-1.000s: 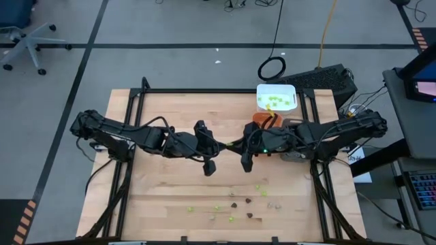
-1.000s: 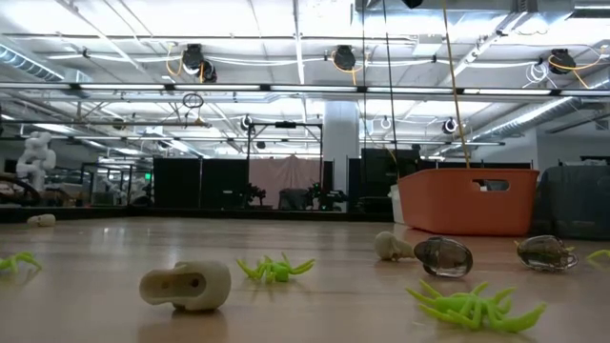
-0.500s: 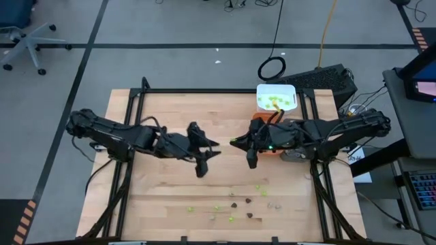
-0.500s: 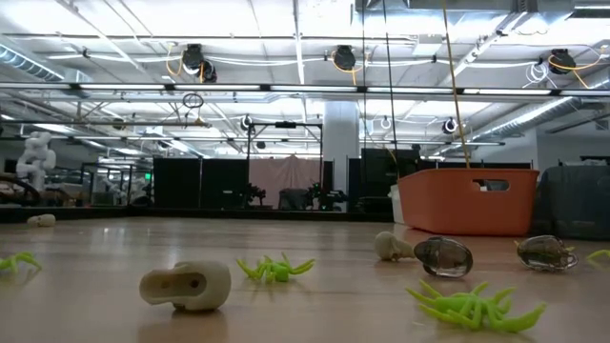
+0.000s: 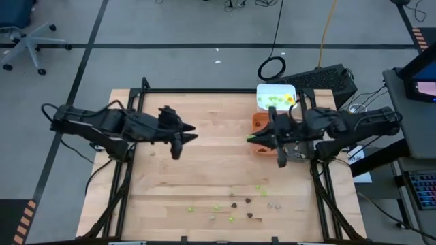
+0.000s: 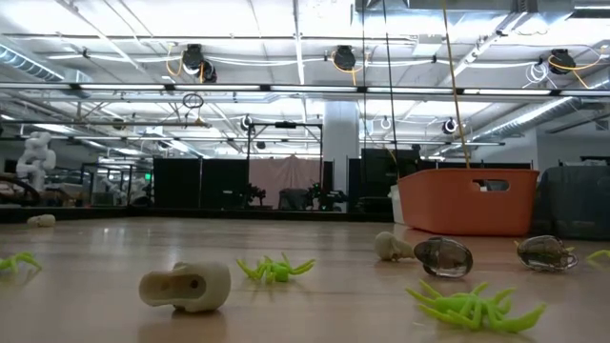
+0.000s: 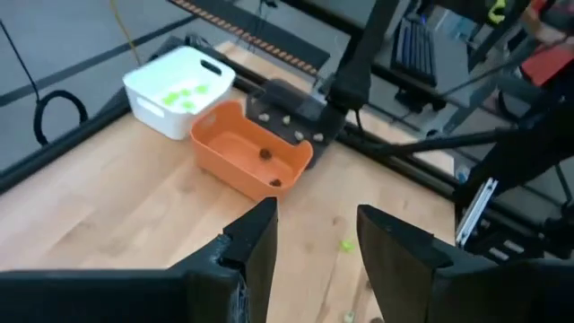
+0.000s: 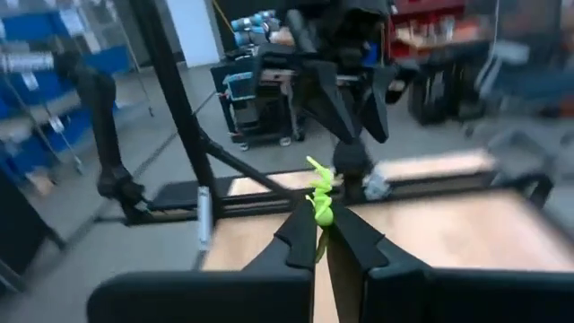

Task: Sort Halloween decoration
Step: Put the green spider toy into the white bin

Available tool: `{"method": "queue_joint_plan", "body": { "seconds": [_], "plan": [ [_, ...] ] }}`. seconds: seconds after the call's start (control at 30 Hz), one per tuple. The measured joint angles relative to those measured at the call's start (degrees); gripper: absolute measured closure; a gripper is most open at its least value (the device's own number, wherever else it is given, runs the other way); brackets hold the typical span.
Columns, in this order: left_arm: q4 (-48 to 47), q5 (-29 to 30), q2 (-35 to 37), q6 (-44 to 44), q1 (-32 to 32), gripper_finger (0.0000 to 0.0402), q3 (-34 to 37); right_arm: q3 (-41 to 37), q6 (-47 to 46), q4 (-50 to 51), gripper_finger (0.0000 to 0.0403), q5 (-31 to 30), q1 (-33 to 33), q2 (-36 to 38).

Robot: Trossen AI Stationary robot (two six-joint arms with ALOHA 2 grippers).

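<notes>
One table bears two arms. The left arm reaches in over the table's left half; the right arm lies over the right edge.

Three trays stand together at the far right corner. The white tray is farthest back and holds several lime-green bits. The orange tray touches it in front and holds two dark bits. The grey tray sits just beside the orange one and holds a few pale bits; the right arm mostly hides it from above.

The left claw hangs above the table's left-middle, its jaws standing apart with nothing between them. The right claw is above the table just beside the orange tray, pinched tight on one lime-green spider, which sticks up past its tips.

The loose pieces lie scattered near the table's front edge, right of centre, well apart from both claws. The low view shows four green spiders, two cut by the picture's edges, three pale pieces and two dark pieces. From above they are too small to count surely.
</notes>
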State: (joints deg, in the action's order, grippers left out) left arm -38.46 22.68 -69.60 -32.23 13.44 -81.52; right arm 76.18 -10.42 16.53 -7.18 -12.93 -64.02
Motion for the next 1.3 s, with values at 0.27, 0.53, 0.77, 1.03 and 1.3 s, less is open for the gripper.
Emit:
{"method": "queue_joint_plan", "body": {
  "seconds": [0.27, 0.53, 0.77, 1.03, 1.3],
  "plan": [
    [-4.0, 0.1, 3.2, 1.5, -0.5, 0.024, 0.0, 0.0, 21.9, 0.0, 0.0403, -0.2, 0.0, 1.4],
    [-5.6, 0.5, 3.3, 5.4, -0.9, 0.024, 0.0, 0.0, 29.1, 0.0, 0.0403, -0.5, 0.2, 1.3],
    [-5.6, 0.6, 3.2, 9.1, -3.4, 0.024, 0.0, 0.0, 23.5, 0.0, 0.0403, -0.6, 0.2, 1.3],
    [-5.7, -0.4, 3.2, 10.7, -4.5, 0.024, 0.0, 0.0, 24.6, 0.0, 0.0403, -3.7, 1.4, 1.4],
    [-5.6, 1.3, 3.2, 13.6, -5.3, 0.024, 0.0, 0.0, 11.1, -1.8, 0.0403, -10.2, 3.6, 1.5]
  ]
}}
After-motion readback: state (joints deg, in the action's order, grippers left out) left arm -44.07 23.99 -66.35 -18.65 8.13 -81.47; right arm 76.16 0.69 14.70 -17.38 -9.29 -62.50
